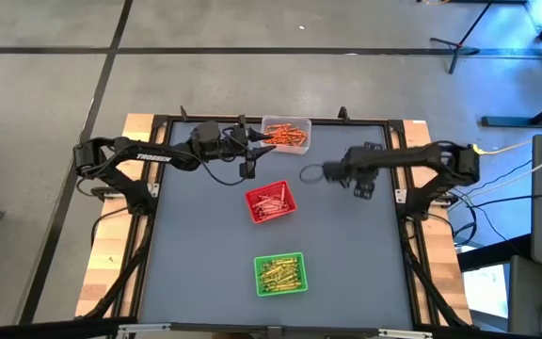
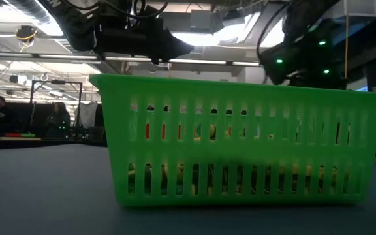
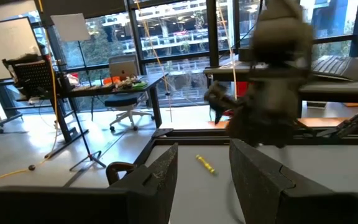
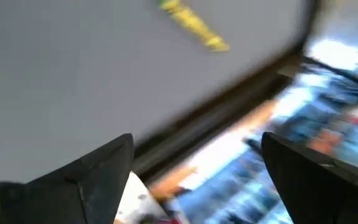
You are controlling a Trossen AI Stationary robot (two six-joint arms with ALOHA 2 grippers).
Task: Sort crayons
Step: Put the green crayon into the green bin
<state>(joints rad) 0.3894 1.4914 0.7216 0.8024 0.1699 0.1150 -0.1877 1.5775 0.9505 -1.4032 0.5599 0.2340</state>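
Observation:
Orange crayons fill a clear tray [image 1: 286, 134] at the table's far edge. Red crayons lie in a red tray [image 1: 269, 202] at mid-table. Yellow-green crayons lie in a green tray [image 1: 280, 273] near the front, which fills the low view [image 2: 240, 143]. One loose yellow crayon [image 3: 205, 163] lies flat on the table; it also shows in the right wrist view [image 4: 194, 25]. My left gripper [image 1: 260, 139] is open and empty beside the clear tray's left side. My right gripper [image 1: 310, 173] is open and empty above the table, right of the red tray.
The dark mat is bounded by a black frame [image 1: 271, 121] with wooden strips at the left and right. Bare mat lies between the trays and along the right side. Desks, chairs and windows show beyond the table in the left wrist view.

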